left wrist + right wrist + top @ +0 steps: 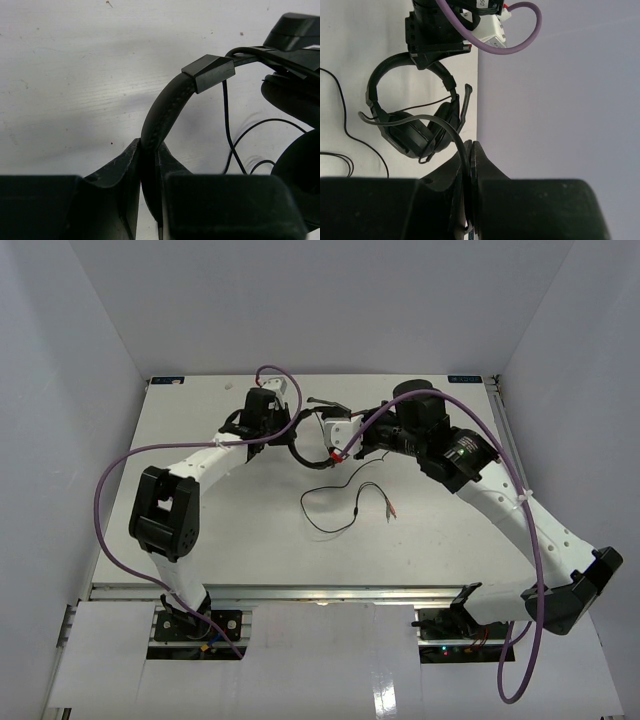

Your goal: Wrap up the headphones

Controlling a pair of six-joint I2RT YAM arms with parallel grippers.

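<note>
Top view: the headphones (298, 450) sit over the far middle of the table (200, 540), between the two arms' ends. Their cord (330, 502) trails toward the near side in a loose loop.

Left wrist view: the left gripper (148, 150) is clamped on the padded headband (165, 107), with the earcups (295, 100) off to the right.

Right wrist view: the right gripper (469, 150) pinches a stretch of cord beside the headphones.

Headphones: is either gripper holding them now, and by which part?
Both hold them. The left gripper is shut on the headphones' padded headband; the right gripper pinches the thin cord.
</note>
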